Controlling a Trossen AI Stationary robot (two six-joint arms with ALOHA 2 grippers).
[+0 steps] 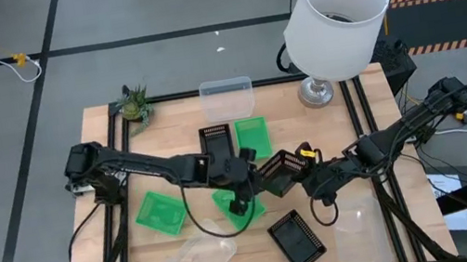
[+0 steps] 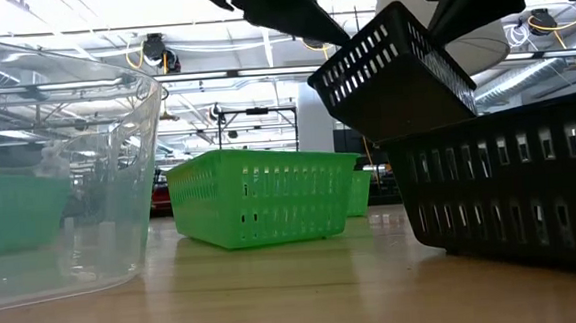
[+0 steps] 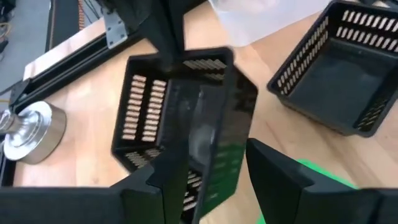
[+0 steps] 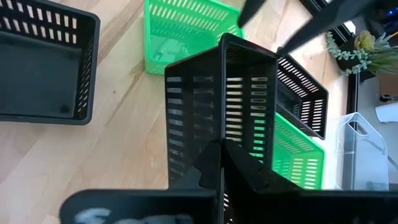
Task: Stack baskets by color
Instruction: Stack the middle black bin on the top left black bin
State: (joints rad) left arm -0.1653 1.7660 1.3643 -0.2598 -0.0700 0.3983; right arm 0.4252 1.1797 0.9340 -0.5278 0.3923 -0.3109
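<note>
mid-table: black slotted basket (image 1: 279, 169) held tilted in the air | right gripper (image 1: 308, 175) clenched on its wall | left gripper (image 1: 241, 169) at opposite rim, grip state unclear | likely light, stiff, thin-walled; rim is the hold | second black basket (image 1: 297, 238) near-right

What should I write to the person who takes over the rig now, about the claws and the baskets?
Right claw: shut on one black basket, held tilted above the middle of the table.
Left claw: open, fingers on either side of the same basket's wall.
Other black baskets, green baskets and clear baskets: lying separately on the table.
Done: no stack visible yet.
Left: stack all three colours.
</note>
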